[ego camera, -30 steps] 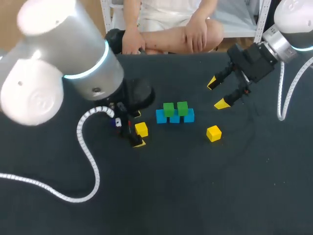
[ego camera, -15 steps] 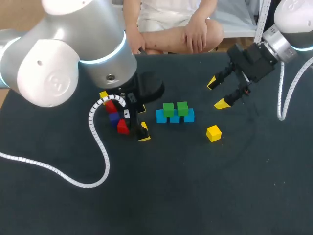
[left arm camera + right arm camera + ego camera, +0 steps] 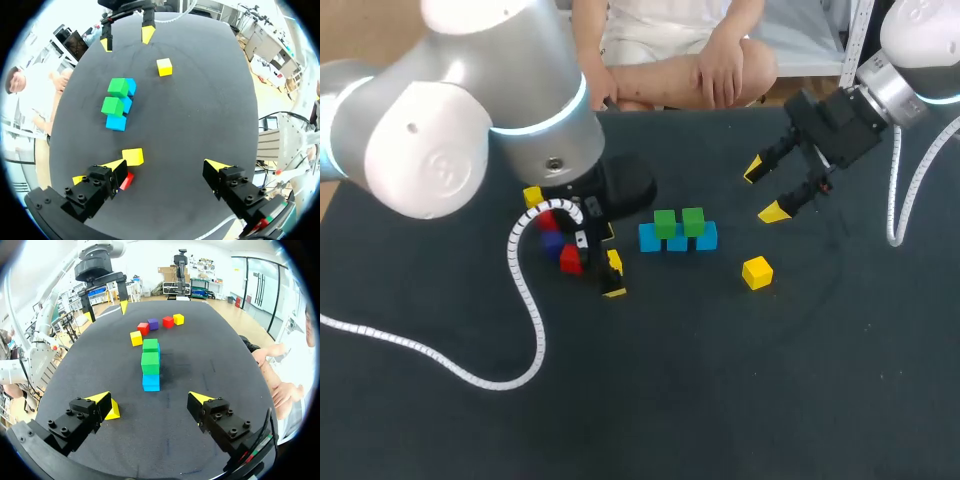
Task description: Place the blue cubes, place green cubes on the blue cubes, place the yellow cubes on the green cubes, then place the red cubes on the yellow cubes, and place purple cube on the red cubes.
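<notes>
From above, the row of blue cubes [image 3: 677, 241] sits mid-table [image 3: 740, 400] with two green cubes [image 3: 665, 223] stacked on it. The left gripper [image 3: 611, 263] hangs just left of that row with its fingers spread, and a yellow cube [image 3: 614, 262] shows between the tips. Farther from the row on that side lie two red cubes [image 3: 570, 260], a purple cube [image 3: 553, 243] and a spare yellow cube [image 3: 532, 195]. A lone yellow cube [image 3: 756, 272] rests to the right of the row and a little nearer the front. The right gripper [image 3: 764, 190] is beyond the row's right end, wide open and holding nothing.

The left wrist camera has the left gripper [image 3: 166, 165] gaping over the table. The yellow cube [image 3: 132, 156] is on the cloth just beside one tip, and no finger grips it. A red cube [image 3: 126, 181] is tucked by that same finger. The blue cubes [image 3: 116, 122] and green cubes [image 3: 112, 106] lie ahead, with the lone yellow cube [image 3: 164, 66] past them.

The right wrist camera shows the right gripper [image 3: 150, 399] open, the blue cubes [image 3: 151, 382] straight ahead, and the green cubes [image 3: 150, 362] on them. The lone yellow cube [image 3: 113, 412] is just beside one finger. The yellow cube [image 3: 136, 338], red cubes [image 3: 143, 328] and purple cube [image 3: 153, 324] lie beyond the row.
</notes>
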You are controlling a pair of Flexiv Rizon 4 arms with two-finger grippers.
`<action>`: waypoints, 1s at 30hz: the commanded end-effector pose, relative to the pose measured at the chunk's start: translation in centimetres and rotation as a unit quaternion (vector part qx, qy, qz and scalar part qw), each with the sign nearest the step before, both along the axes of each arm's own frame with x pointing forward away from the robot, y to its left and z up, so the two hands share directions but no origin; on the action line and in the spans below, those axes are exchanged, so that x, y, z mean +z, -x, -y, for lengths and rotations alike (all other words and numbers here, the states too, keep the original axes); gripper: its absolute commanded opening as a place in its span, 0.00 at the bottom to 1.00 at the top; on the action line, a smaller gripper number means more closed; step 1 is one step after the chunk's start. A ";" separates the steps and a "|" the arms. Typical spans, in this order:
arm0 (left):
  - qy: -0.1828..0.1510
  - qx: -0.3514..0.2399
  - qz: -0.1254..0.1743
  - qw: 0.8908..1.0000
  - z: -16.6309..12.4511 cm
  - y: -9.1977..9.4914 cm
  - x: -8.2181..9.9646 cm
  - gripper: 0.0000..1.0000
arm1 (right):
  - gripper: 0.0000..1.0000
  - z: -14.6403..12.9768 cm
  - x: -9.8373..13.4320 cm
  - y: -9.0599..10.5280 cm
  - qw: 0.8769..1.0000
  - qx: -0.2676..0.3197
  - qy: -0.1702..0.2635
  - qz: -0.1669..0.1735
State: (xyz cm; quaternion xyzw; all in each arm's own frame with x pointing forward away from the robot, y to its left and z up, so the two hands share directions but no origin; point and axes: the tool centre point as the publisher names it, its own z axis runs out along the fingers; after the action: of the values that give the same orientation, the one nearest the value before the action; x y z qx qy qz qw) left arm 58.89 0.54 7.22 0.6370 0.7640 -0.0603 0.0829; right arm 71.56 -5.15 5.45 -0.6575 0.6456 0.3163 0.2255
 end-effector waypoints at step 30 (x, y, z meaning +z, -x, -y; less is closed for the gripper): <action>-0.021 0.028 -0.046 0.998 -0.8 -3.4 -4.6 1.00 | 1.00 0.0 0.0 0.1 1.000 -0.001 0.000 0.001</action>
State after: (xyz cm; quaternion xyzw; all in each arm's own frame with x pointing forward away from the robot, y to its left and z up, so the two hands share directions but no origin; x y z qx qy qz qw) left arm 62.37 0.79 3.02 0.6137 0.7862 -0.0654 0.0308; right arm 71.56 -5.15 5.45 -0.6575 0.6456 0.3163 0.2256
